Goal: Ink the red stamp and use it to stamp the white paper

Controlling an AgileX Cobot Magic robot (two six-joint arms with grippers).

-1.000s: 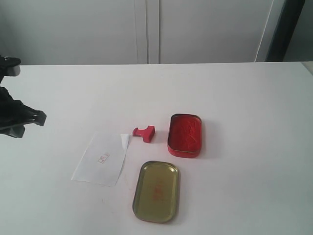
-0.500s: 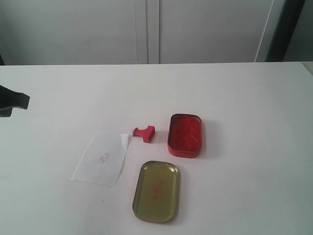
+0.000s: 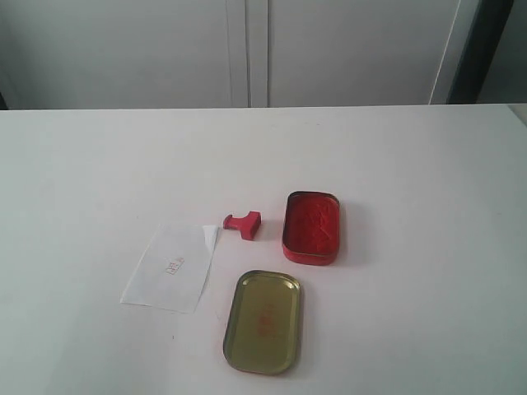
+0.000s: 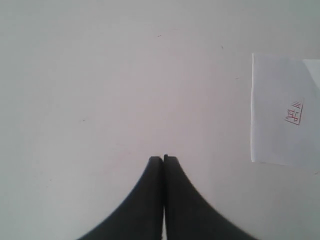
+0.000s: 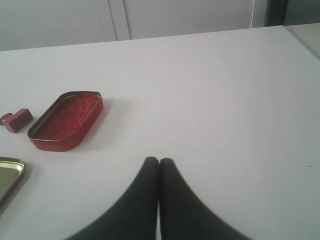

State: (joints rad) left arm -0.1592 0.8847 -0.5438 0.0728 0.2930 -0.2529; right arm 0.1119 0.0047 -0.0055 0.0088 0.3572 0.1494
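Red print is already borne by the white paper, which is laid flat on the table toward the near edge and left of the middle, with one corner folded over. The red stamp is found tipped on its side just beside that folded corner, between the paper and the open ink pad tin. Whether it touches the paper cannot be told. The gold lid is set closest to the near edge, apart from the tin.

No arm is seen in the exterior view. In the wrist views the left gripper is shown with its fingers pressed together and nothing held, over bare table with the paper near. The right gripper is likewise closed and empty, well apart from the tin, stamp and lid.

From this layout the task is judged either finished or not begun: the tin is uncovered, a mark is on the sheet, and the stamp is held by nothing. Whether the mark was made in this task cannot be settled. If not, everything is left: the stamp must be grasped, pressed to the pad, then pressed to the paper.
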